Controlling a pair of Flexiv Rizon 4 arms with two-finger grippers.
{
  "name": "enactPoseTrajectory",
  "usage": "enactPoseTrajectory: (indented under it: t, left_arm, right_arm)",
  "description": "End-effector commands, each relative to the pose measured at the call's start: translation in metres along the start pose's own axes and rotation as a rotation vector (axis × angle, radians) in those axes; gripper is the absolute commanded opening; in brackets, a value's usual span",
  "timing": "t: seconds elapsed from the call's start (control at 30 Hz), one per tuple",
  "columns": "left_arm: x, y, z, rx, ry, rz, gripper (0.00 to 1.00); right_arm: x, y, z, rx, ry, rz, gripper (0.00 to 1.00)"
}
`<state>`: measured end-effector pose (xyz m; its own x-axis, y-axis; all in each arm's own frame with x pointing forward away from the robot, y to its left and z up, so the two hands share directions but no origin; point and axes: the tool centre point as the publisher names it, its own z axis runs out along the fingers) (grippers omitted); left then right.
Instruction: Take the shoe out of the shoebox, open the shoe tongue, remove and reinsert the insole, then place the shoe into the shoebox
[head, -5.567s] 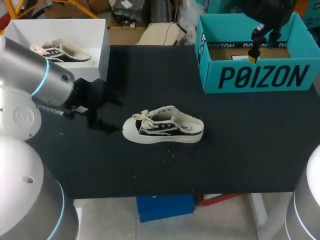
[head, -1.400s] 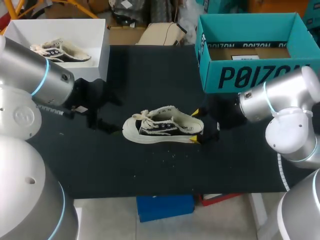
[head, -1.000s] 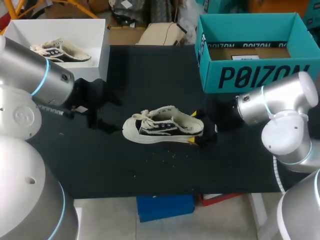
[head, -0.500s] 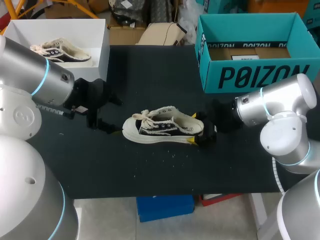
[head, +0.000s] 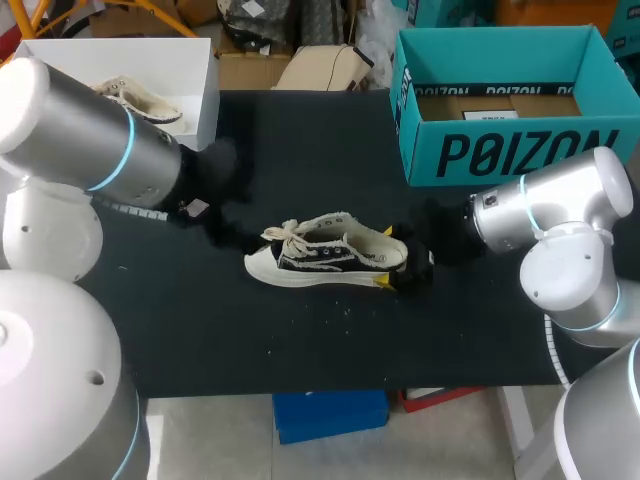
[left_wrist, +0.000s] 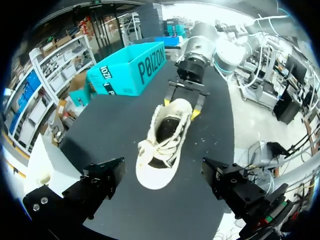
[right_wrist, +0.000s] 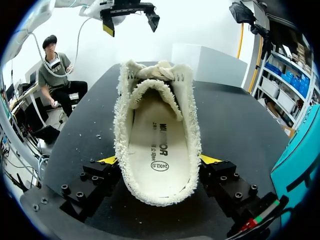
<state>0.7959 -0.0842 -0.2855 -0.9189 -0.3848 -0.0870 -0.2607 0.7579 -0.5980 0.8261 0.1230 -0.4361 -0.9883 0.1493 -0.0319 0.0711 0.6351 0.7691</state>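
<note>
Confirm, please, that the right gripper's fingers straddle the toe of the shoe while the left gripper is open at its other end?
Not quite: the right gripper straddles the shoe at its heel, not its toe, as the right wrist view shows. The left gripper is indeed open at the other end.

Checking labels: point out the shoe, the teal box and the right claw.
shoe (head: 322, 258), head view, its side.
teal box (head: 520, 152), head view, front wall.
right claw (head: 386, 257), head view, midway between its tips.
</note>
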Motion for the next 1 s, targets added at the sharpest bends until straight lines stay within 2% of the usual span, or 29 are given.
enactPoseTrajectory:
  t: [0.03,0.4,0.53,0.57,0.63,0.7,0.73,0.77,0.8,1.0]
  left_arm:
    - [0.002,-0.008,0.007,-0.140,-0.061,-0.117,1.00]
    - [0.002,-0.008,0.007,-0.140,-0.061,-0.117,1.00]
    - [-0.004,-0.020,0.022,-0.276,-0.116,-0.351,1.00]
    - [-0.004,-0.024,0.029,-0.349,-0.137,-0.418,1.00]
    - [-0.004,-0.030,0.040,-0.430,-0.119,-0.541,1.00]
    - [-0.001,-0.036,0.049,-0.539,-0.208,-0.613,1.00]
    - [0.000,-0.039,0.051,-0.542,-0.186,-0.651,1.00]
    - [0.003,-0.042,0.055,-0.614,-0.225,-0.673,1.00]
    - [0.006,-0.046,0.059,-0.645,-0.276,-0.679,1.00]
    - [0.009,-0.050,0.060,-0.645,-0.270,-0.678,1.00]
  right_arm:
    - [0.001,-0.004,0.005,0.000,-0.002,0.001,0.00]
    - [0.001,-0.004,0.005,0.000,-0.002,0.001,0.00]
    - [0.001,-0.004,0.005,0.000,-0.002,0.001,0.00]
    - [0.001,-0.004,0.005,0.000,-0.002,0.001,0.00]
    - [0.001,-0.004,0.005,0.000,-0.002,0.001,0.00]
    - [0.001,-0.004,0.005,0.000,-0.002,0.001,0.00]
    - [0.001,-0.004,0.005,0.000,-0.002,0.001,0.00]
    - [0.001,-0.004,0.005,0.000,-0.002,0.001,0.00]
    - [0.001,-0.004,0.005,0.000,-0.002,0.001,0.00]
    - [0.001,-0.004,0.005,0.000,-0.002,0.001,0.00]
